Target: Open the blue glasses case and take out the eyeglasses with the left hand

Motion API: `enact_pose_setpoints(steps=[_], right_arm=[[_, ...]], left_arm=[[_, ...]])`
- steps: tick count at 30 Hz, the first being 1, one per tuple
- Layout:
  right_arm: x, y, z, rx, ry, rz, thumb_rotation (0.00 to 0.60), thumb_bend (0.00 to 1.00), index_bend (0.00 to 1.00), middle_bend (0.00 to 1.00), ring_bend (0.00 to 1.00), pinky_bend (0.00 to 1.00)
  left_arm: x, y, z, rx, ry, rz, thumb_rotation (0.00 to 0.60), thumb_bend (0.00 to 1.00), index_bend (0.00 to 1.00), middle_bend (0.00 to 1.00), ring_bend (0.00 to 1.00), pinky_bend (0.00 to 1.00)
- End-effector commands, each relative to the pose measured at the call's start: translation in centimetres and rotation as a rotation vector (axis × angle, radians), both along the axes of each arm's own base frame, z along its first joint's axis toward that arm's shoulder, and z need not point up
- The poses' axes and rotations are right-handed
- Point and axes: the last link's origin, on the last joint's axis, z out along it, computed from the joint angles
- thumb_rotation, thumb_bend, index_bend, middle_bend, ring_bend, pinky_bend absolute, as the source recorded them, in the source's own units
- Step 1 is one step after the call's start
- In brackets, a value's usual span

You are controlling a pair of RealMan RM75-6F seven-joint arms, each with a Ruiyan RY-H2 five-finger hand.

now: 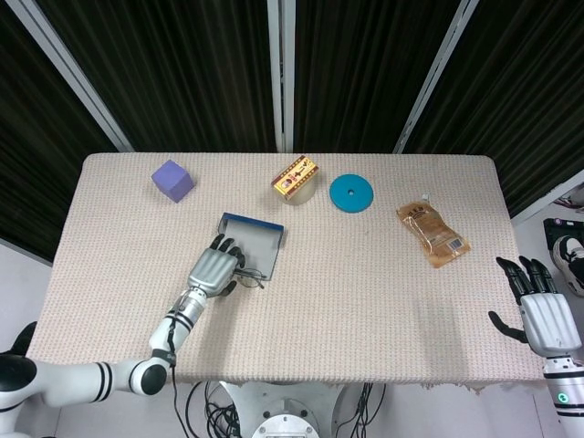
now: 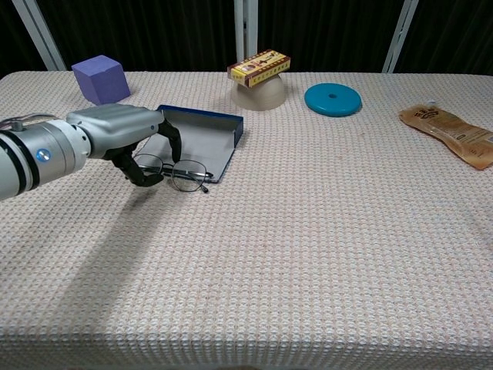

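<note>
The blue glasses case lies open and flat on the table, left of centre. The eyeglasses rest across its near edge, partly over the case. My left hand is down over the left end of the eyeglasses, its fingers curled around the left lens with the thumb under that rim. Whether it grips the frame is not visible. My right hand hangs off the table's right front corner, fingers spread and holding nothing.
A purple cube stands at the back left. Behind the case, a yellow box sits on an upturned bowl. A blue disc and a snack packet lie to the right.
</note>
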Motion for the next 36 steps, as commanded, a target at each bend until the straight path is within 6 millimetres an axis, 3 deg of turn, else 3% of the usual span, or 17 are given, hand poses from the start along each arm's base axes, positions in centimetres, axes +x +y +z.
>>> enact_pose_setpoints(steps=[1, 21, 31, 36], right_arm=[[0.0, 0.0, 0.0, -0.001, 0.0, -0.001, 0.6, 0.19, 0.0, 0.14, 0.0, 0.0], [-0.2, 0.1, 0.1, -0.001, 0.0, -0.01, 0.6, 0.19, 0.0, 0.15, 0.0, 0.0], [-0.1, 0.1, 0.1, -0.003, 0.002, -0.011, 0.6, 0.19, 0.0, 0.15, 0.0, 0.0], [-0.2, 0.0, 0.3, -0.008, 0.001, -0.008, 0.6, 0.19, 0.0, 0.15, 0.0, 0.0]], left_arm=[[0.0, 0.1, -0.1, -0.001, -0.003, 0.004, 0.6, 0.36, 0.41, 0.24, 0.06, 0.0], [0.0, 0.4, -0.9, -0.011, -0.028, 0.03, 0.6, 0.43, 0.53, 0.3, 0.07, 0.01], [0.5, 0.6, -1.4, -0.002, -0.066, 0.027, 0.6, 0.53, 0.63, 0.37, 0.13, 0.03], [0.2, 0.2, -0.6, 0.007, -0.079, 0.027, 0.6, 0.57, 0.66, 0.39, 0.14, 0.03]])
